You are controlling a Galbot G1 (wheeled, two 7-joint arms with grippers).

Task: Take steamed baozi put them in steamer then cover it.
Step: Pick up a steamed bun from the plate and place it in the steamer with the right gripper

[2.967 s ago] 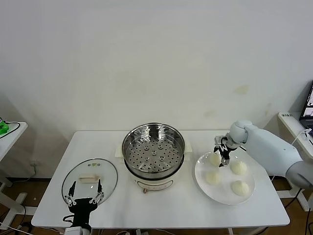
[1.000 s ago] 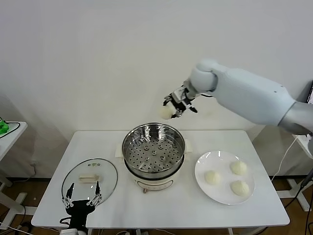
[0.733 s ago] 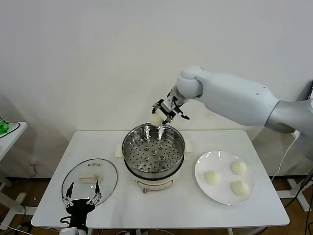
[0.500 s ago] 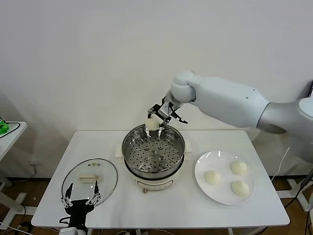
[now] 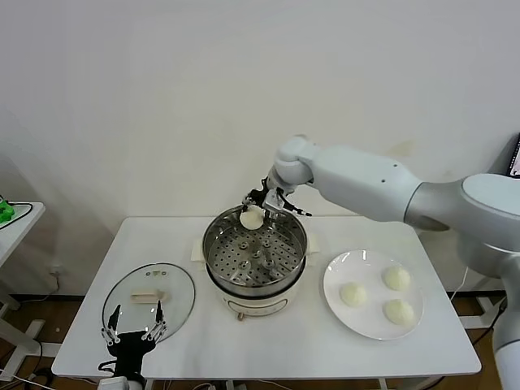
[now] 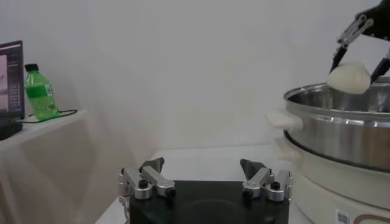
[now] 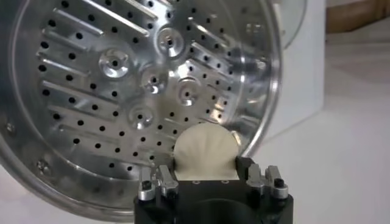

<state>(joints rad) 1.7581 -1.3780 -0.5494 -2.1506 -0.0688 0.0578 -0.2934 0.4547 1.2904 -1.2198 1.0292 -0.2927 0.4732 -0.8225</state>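
Head view: right claw (image 5: 253, 213) closed on one steamed baozi (image 5: 251, 218), held over the far rim of the steamer (image 5: 255, 253); three more baozi (image 5: 353, 294) lie on the plate (image 5: 373, 325); the bench (image 5: 268, 345) carries all.

Left wrist view: left claw (image 6: 206, 180), jaws fully spread, nothing held.

Right wrist view: baozi (image 7: 205, 152) seen clamped above the perforated tray (image 7: 134, 85).

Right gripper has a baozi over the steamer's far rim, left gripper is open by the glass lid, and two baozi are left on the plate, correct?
Not quite: three baozi are left on the plate, not two; the head view shows them. The rest stands: the right gripper holds a baozi over the far rim of the steamer, and the left gripper is open by the glass lid.
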